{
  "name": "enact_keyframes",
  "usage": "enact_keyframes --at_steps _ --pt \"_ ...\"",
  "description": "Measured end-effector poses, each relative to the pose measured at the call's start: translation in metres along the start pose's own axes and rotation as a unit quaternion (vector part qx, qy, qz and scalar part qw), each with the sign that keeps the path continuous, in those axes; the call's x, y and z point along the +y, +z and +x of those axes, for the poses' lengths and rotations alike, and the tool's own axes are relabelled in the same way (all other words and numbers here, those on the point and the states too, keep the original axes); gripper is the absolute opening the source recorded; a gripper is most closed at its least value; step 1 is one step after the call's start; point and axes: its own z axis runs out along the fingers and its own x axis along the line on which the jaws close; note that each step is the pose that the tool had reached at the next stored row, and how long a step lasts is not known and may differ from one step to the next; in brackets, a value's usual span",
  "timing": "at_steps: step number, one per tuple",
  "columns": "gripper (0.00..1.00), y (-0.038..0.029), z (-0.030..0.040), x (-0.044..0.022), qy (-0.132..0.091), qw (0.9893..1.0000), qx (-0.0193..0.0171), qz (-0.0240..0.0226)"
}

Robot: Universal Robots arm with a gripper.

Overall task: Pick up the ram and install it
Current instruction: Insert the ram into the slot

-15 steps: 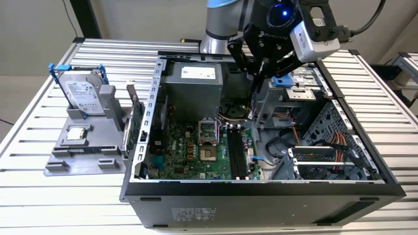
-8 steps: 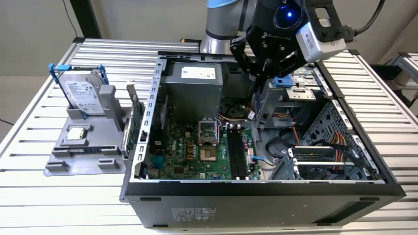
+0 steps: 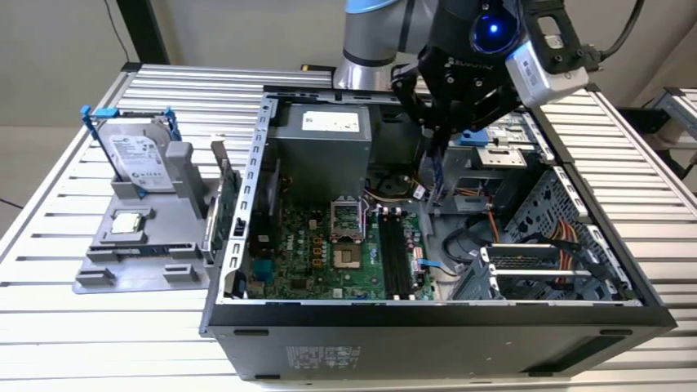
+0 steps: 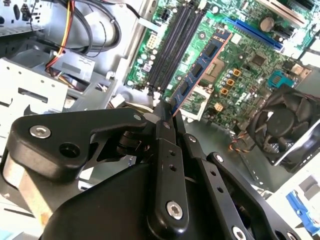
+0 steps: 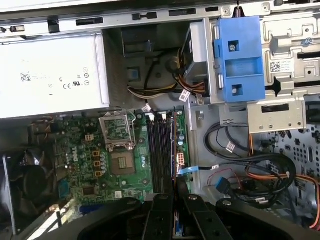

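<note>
The ram (image 4: pixel 202 67) is clamped by one end between the closed fingers of the hand (image 4: pixel 167 116), its blue-green length with a row of dark chips jutting out over the motherboard (image 4: pixel 240 75), as the second wrist view shows. So the pick-up looks done and the install step is in hand.

Going across the exterior view from its left: a grey fixture (image 3: pixel 136 245) on the slatted worktop (image 3: pixel 65 327) carries a silver hard drive in a blue frame (image 3: pixel 136 151) and a small square chip (image 3: pixel 129 220). Next is the open computer case (image 3: pixel 436 327), its motherboard (image 3: pixel 326 253) lying flat with the dark memory slots (image 3: pixel 394 249) running lengthwise. Above these hangs the hand (image 3: pixel 441 139), with the stick pointing down, well clear of the board.

In the first wrist view the slots (image 5: pixel 161 150) run straight away from the hand (image 5: pixel 175 192). I judge that seating calls for squaring the stick's edge along one slot, then pressing evenly.
</note>
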Motion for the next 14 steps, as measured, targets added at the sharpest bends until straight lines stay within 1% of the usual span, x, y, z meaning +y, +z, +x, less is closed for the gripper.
enact_keyframes --at_steps 2,5,12,14 --pt "0.0 0.0009 -0.0024 -0.0003 -0.003 1.0 0.0 0.0" --pt "0.0 0.003 -0.0043 -0.0011 -0.009 1.0 0.0 -0.0001" --pt "0.0 0.0099 -0.0046 -0.0021 -0.017 0.9999 -0.0004 0.0" --pt "0.0 0.0106 -0.0047 -0.0021 -0.017 0.9998 -0.0004 0.0001"
